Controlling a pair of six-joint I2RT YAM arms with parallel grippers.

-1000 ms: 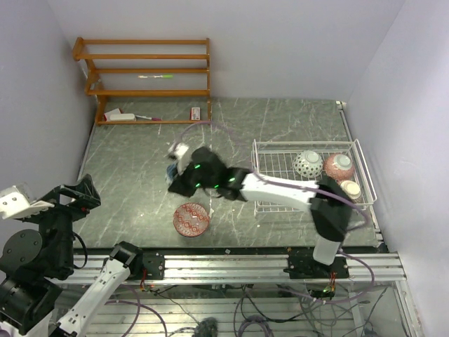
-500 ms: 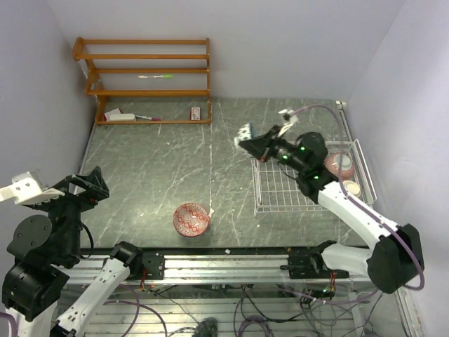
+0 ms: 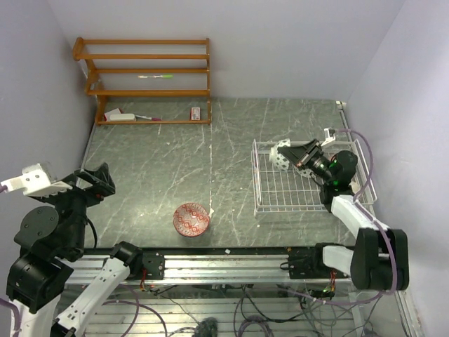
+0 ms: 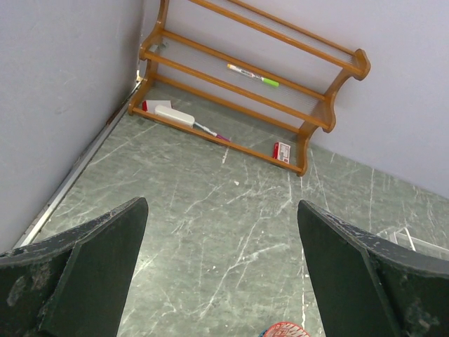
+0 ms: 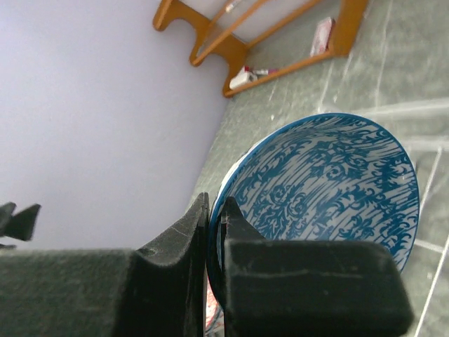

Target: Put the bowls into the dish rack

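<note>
Top external, dark desk [image 3: 140,175], pale walls [image 3: 210,21], one dish rack [image 3: 280,193], one red bowl [image 3: 191,219], one blue bowl [image 5: 330,182] pinched in right claw [image 5: 212,210], left claw [image 4: 222,203] spread wide.

Two dark fingers [image 5: 175,242] pinch the near rim of a bowl [image 5: 330,189] with a blue-patterned inside, tipped on edge with its inside facing the camera, above the grey-green marbled tabletop [image 5: 414,77], with an orange wooden shelf [image 5: 280,31] and a lilac wall [image 5: 91,105] behind.
</note>
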